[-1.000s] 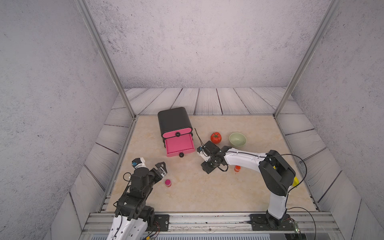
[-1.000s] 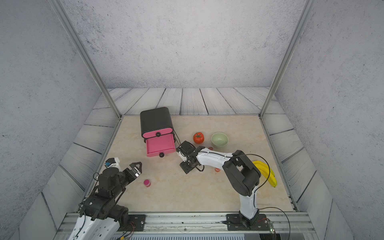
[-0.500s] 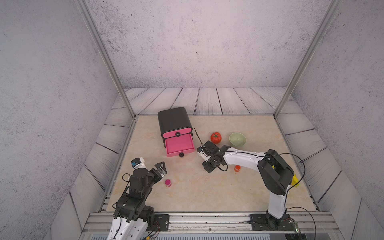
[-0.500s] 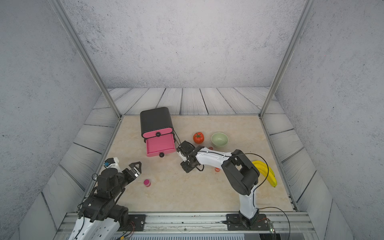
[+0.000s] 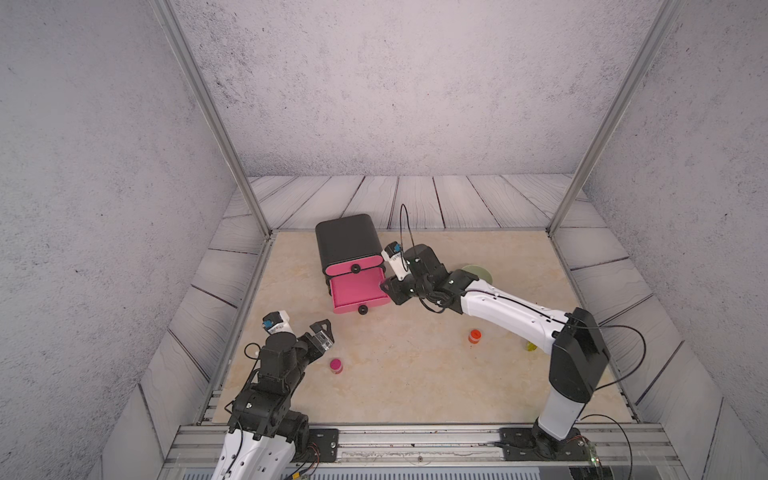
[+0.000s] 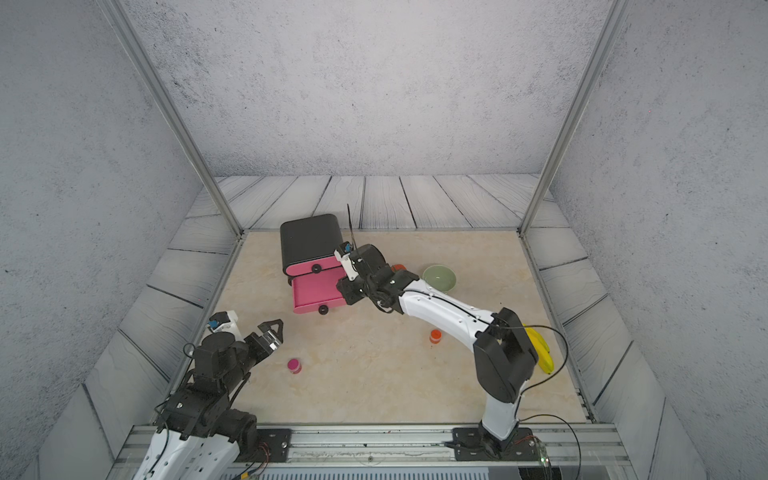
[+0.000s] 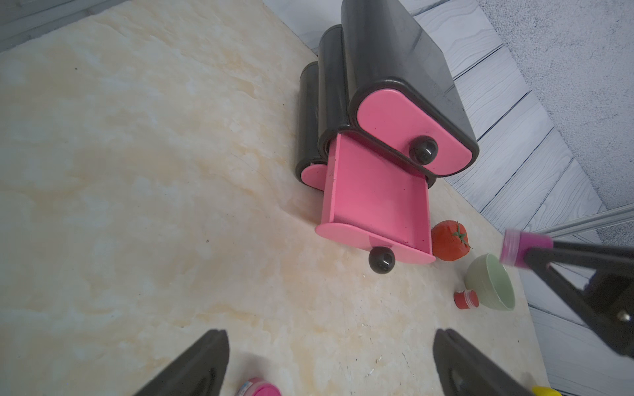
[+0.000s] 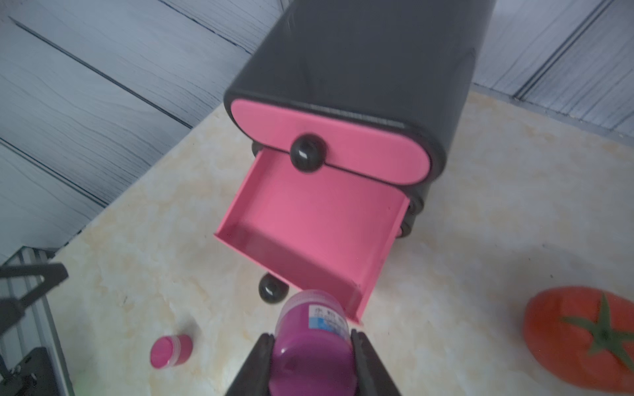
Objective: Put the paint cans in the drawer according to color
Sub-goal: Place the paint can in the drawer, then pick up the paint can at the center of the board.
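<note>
The black drawer chest [image 5: 347,241] [image 6: 309,241] has its middle pink drawer [image 8: 315,229] [image 7: 377,195] pulled out, and nothing shows inside it. My right gripper [image 8: 311,336] [image 5: 388,286] is shut on a magenta paint can [image 8: 315,343] [image 7: 525,252], held in the air by the drawer's front right corner. A second magenta can [image 5: 336,365] [image 6: 294,365] [image 8: 169,351] stands on the table just in front of my open left gripper [image 5: 322,330] [image 7: 331,336]. An orange-red can [image 5: 474,336] [image 7: 466,299] stands under the right forearm.
A red tomato [image 8: 583,339] [image 7: 449,240] lies right of the open drawer, and a pale green bowl [image 6: 439,277] [image 7: 490,281] sits beyond it. A yellow banana [image 6: 540,349] lies behind the right arm's upright link. Metal frame posts stand at the table's back corners.
My right gripper has closed on the magenta can, lifted it off the table and carried it back-left to the open drawer. The left arm has hardly moved.
</note>
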Controlling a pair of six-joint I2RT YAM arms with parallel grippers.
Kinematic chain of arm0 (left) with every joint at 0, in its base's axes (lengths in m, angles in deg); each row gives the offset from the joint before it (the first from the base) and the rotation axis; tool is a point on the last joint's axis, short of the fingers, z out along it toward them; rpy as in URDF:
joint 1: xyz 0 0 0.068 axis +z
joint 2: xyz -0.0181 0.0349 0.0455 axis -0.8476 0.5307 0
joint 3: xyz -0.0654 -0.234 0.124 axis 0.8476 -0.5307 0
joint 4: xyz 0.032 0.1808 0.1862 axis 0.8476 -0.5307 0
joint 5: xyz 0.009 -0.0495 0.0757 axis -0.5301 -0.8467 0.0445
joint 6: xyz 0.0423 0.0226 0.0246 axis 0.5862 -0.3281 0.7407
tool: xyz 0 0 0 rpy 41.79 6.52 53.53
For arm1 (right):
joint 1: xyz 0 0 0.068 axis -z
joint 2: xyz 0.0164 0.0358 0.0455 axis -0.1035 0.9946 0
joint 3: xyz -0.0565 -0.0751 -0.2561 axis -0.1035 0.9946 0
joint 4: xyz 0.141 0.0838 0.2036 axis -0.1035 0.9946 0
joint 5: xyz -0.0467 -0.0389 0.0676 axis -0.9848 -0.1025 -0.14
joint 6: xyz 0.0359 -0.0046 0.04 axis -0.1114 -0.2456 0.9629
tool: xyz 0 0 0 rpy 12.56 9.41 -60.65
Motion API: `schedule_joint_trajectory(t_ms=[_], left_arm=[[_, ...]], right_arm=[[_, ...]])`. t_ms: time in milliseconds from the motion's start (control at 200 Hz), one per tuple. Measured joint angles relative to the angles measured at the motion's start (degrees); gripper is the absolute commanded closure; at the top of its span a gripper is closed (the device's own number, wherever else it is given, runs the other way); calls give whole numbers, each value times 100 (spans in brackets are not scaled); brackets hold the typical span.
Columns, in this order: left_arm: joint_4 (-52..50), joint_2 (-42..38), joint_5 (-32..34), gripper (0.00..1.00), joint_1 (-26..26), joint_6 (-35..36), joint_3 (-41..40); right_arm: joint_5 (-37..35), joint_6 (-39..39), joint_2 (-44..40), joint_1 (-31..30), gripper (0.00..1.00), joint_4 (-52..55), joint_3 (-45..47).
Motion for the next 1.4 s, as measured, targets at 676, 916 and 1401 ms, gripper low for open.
schedule_joint_trajectory(t_ms=[676, 916, 1401], left_arm=[[-199, -42, -297, 2, 2, -107, 26], [-566, 120, -509, 7, 0, -402, 258], [-2188, 1956, -214, 26, -1189, -894, 863]], right_arm=[[-363, 63, 2184, 0, 43, 688, -1947], [-278, 31, 1921, 0, 43, 702, -1679], [-1156, 581, -4791, 96, 41, -1534, 5224]])
